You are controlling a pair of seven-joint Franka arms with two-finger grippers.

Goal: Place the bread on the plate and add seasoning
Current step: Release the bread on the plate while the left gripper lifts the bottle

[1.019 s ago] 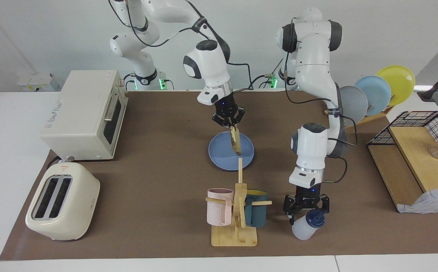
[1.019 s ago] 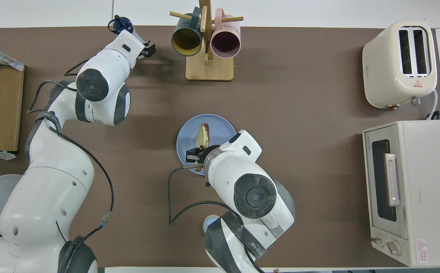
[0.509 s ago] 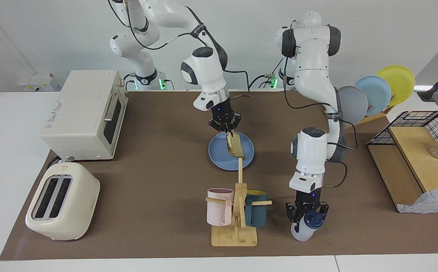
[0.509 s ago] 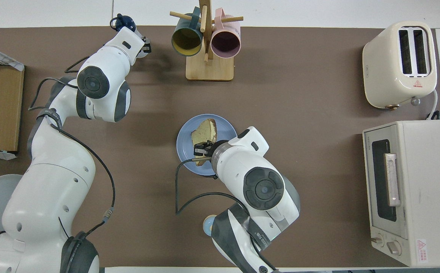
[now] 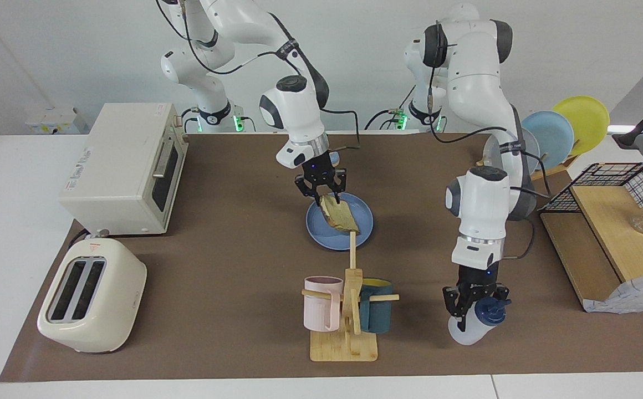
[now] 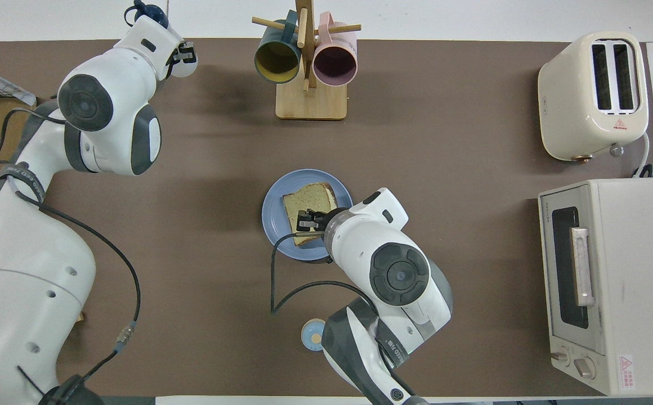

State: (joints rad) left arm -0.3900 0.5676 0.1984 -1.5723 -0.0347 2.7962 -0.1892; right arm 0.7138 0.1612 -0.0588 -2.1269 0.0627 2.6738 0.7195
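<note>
The bread [image 5: 341, 217] lies tilted on the plate [image 5: 327, 237], its raised edge between the parted jaws of the right gripper [image 5: 321, 195]. The seasoning [image 5: 475, 325] is clamped at the neck by the left gripper [image 5: 474, 305], at the worktop's edge farthest from the robots. Toast is judged light and crumbly; the bottle soft, best held below the cap.

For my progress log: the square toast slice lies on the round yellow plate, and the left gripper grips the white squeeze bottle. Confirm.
Wrong plate colour. The square brown-crusted toast slice lies on the round blue plate, as the overhead view shows; the left gripper does grip the translucent white squeeze bottle.
</note>
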